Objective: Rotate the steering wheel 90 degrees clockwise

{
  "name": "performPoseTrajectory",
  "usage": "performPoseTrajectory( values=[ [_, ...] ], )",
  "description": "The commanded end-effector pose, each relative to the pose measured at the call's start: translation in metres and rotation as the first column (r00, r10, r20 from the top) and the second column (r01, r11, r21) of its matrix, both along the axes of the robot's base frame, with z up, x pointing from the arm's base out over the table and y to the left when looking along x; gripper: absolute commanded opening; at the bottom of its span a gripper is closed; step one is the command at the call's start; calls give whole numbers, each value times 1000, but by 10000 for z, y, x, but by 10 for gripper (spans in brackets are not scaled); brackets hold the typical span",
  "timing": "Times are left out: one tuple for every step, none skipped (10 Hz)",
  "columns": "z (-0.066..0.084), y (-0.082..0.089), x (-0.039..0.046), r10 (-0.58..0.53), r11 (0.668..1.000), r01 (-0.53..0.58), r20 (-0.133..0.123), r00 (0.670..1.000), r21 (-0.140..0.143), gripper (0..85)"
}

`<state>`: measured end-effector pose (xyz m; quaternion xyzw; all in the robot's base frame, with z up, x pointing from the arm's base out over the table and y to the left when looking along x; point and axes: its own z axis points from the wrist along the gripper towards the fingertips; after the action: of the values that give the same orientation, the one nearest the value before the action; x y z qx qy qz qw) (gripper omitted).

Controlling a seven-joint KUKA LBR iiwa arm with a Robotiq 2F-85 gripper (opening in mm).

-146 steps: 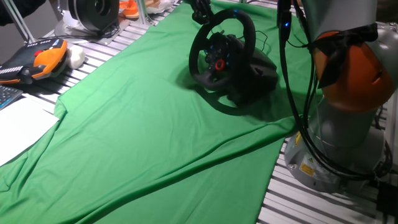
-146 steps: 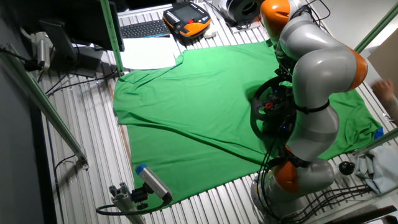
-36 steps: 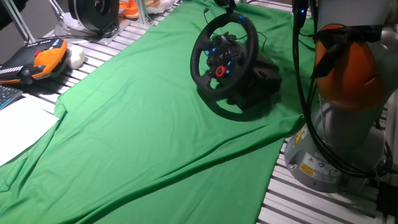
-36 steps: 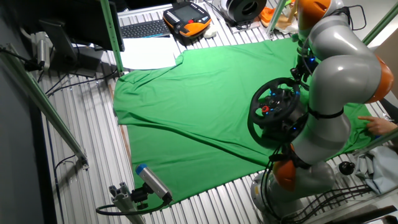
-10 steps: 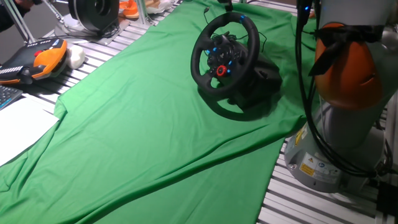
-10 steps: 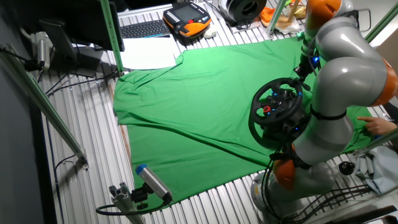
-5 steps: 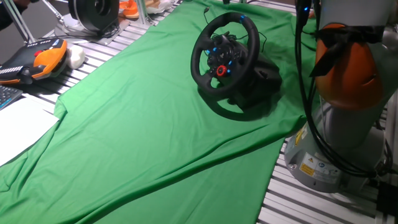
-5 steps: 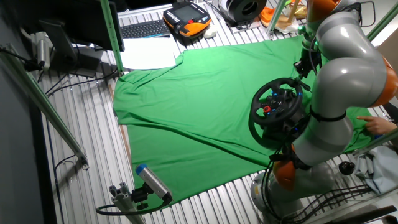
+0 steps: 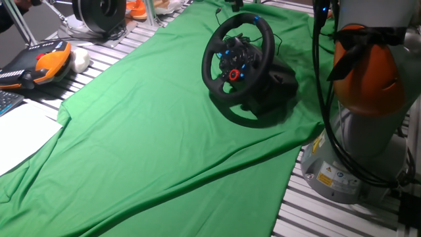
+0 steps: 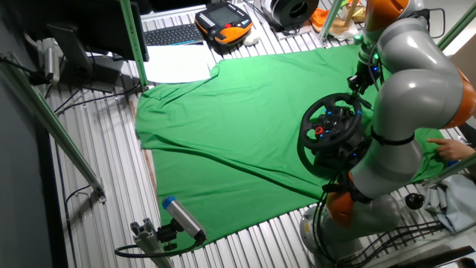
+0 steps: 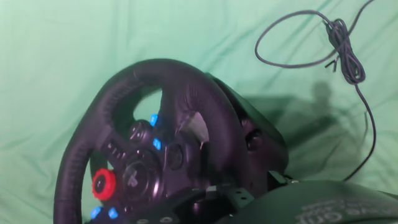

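The black steering wheel (image 9: 233,62) stands tilted on its bulky black base (image 9: 276,82) on the green cloth, at the far right of it. Its hub shows a red knob and blue lights. It also shows in the other fixed view (image 10: 327,132) and fills the hand view (image 11: 143,165), seen from above its rim. My gripper (image 10: 358,77) hangs just above the top of the rim and is apart from it. Only a dark tip (image 9: 235,4) shows at the top edge of one fixed view. Dark fingers show at the bottom of the hand view, but I cannot tell how the jaws stand.
The arm's base (image 9: 368,131) stands right beside the wheel. A thin black cable (image 11: 336,31) loops on the cloth (image 9: 151,131) behind the wheel. An orange pendant (image 9: 39,62), white paper (image 9: 20,135) and a drum-like device (image 9: 99,13) lie at the left. A person's hand (image 10: 450,149) rests at the right.
Since the earliest frames the gripper has gone from the rim's upper left to above its top and come off it. The wheel has turned and sits slightly further right. In the last second the wheel is still.
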<state>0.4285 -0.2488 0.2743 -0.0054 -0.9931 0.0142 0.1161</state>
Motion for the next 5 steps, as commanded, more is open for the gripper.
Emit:
performPoseTrajectory(
  values=[
    [-10, 5, 5, -5, 1000, 5, 2, 1000, 8, 340],
    [-17, 22, 10, -11, 1000, 11, 3, 1000, 11, 340],
    [-29, 43, 17, -19, 1000, 18, 14, 1000, 14, 340],
    [-51, 54, 26, -22, 1000, 21, 23, 999, 15, 340],
    [-78, 53, 34, -23, 1000, 23, 32, 999, 21, 340]
  ],
)
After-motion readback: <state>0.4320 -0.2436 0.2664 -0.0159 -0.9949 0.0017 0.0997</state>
